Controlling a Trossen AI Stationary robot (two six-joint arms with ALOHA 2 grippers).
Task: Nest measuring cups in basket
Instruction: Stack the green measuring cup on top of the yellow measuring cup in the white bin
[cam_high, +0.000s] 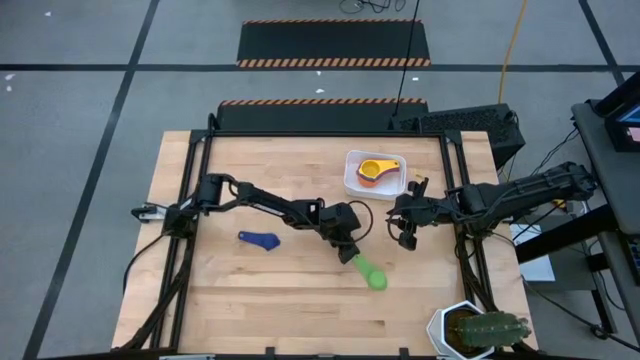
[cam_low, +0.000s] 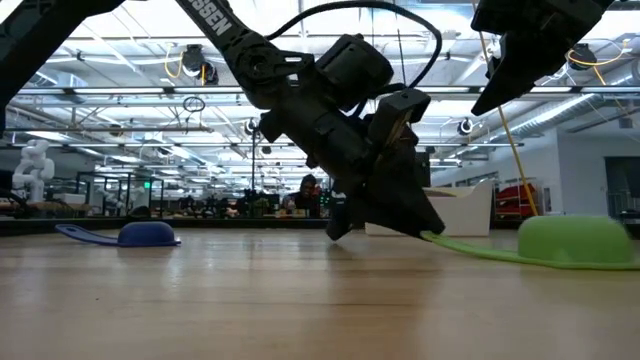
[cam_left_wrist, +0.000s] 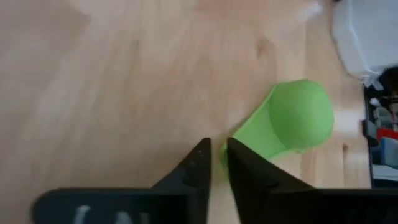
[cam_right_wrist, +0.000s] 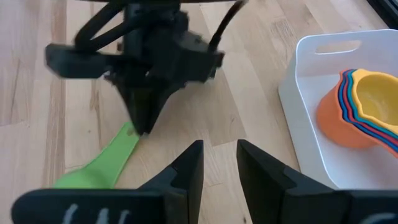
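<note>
The green measuring cup (cam_high: 374, 277) lies bowl-down on the wooden surface (cam_high: 200, 300), its flat handle pointing back toward the left hand (cam_high: 347, 250). That hand has its fingers nearly together on the handle's tip, which looks like the easiest part to pinch since the bowl sits flush with the wood. A blue cup (cam_high: 260, 240) waits further left, well apart. The white basket (cam_high: 352, 180) holds the nested stack (cam_right_wrist: 367, 106), yellow cup on top inside orange, so the green one probably goes in next. The right hand (cam_high: 408, 228) hovers just beside the basket, holding nothing, fingers a little apart, likely clear of the route.
</note>
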